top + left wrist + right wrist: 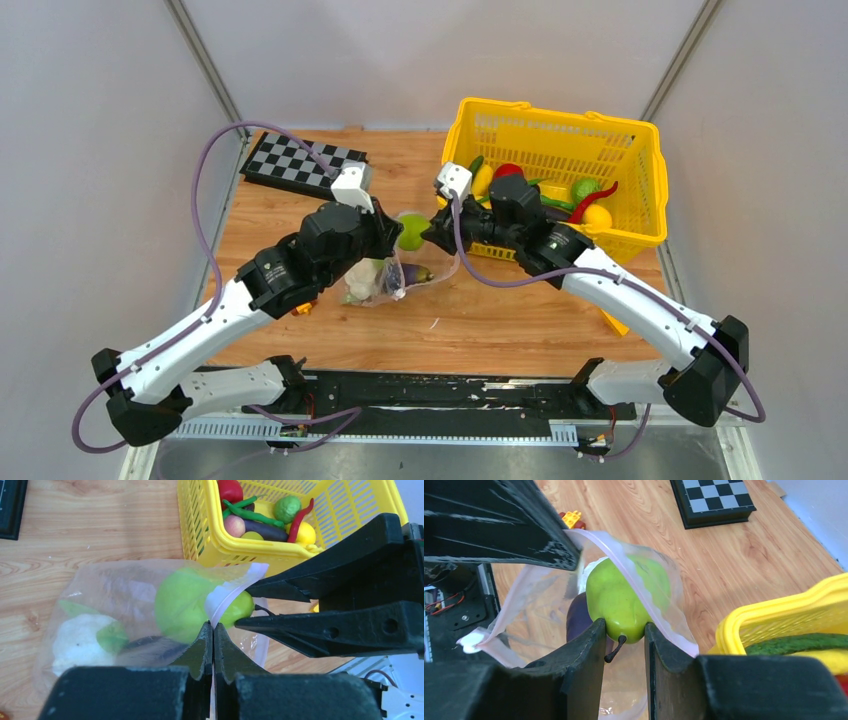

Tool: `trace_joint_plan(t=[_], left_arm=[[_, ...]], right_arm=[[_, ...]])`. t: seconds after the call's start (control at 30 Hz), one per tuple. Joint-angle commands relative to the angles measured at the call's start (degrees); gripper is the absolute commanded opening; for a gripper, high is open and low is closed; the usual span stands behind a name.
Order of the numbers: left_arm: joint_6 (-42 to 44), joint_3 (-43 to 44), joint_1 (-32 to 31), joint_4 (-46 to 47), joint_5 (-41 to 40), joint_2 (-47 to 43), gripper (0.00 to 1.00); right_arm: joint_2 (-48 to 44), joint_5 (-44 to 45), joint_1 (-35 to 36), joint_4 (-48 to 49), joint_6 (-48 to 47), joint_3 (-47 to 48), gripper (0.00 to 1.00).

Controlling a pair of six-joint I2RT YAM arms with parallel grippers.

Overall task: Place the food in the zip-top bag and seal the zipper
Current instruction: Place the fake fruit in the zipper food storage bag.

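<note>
Centrally, the right gripper (624, 629) is clamping a glossy green pear-shaped toy fruit (621, 592) at the mouth of the clear floppy plastic bag (110, 592), which the left gripper (213, 632) is pinching.

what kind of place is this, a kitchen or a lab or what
Probably a robot lab test cell, not a kitchen: plain grey partition walls box in the wooden tabletop, a black-and-white checkerboard panel lies on it, and the yellow plastic basket holds toy vegetables.

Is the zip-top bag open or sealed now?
Open: the two pink sides of the zipper stand apart, and the green pear held by the right gripper sits between them.
</note>
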Motion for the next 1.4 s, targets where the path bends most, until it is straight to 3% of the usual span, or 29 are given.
trace_joint_plan(t=[0.0, 0.13, 0.3, 0.57, 0.8, 0.9, 1.0, 1.2, 1.37], left_arm=[[-2.56, -0.12, 0.46, 4.61, -2.18, -2.14, 0.00], [-3.35, -0.72, 0.66, 4.75, -3.23, -2.51, 0.00], [-3.48, -1.20, 0.83, 4.48, -3.46, -2.86, 0.00], [-3.13, -2.26, 0.92, 3.87, -4.79, -3.86, 0.00], [-2.37, -2.65, 0.92, 3.13, -5.55, -4.30, 0.00], [-2.25, -3.10, 0.92, 3.06, -5.59, -4.54, 0.00], [-2.24, -3.26, 0.92, 3.05, -5.17, -4.59, 0.00], [-2.16, -3.54, 0.92, 2.99, -4.46, -5.06, 0.00], [-1.90, -3.52, 0.92, 2.92, -4.21, -5.06, 0.00]], right_arm=[[1.04, 1.55, 0.45, 4.52, 0.40, 0.99, 0.27], [2.14, -0.43, 1.13, 3.95, -0.41, 0.98, 0.42], [1.14, -2.58, 1.12, 5.35, -0.68, -0.24, 0.53], [-3.19, -3.70, 1.13, 6.17, -0.77, -1.26, 0.56], [-9.26, 6.72, 0.91, 8.64, -1.08, -3.40, 0.57], [-10.03, 16.75, -0.26, 9.13, -0.20, -3.28, 0.65], [-8.55, 24.84, -6.11, 6.95, 4.93, -0.92, 0.75], [-0.06, 19.03, -23.48, -3.88, 17.00, 5.27, 0.76], [9.11, 17.38, -28.89, -14.99, 16.44, 10.26, 0.78]])
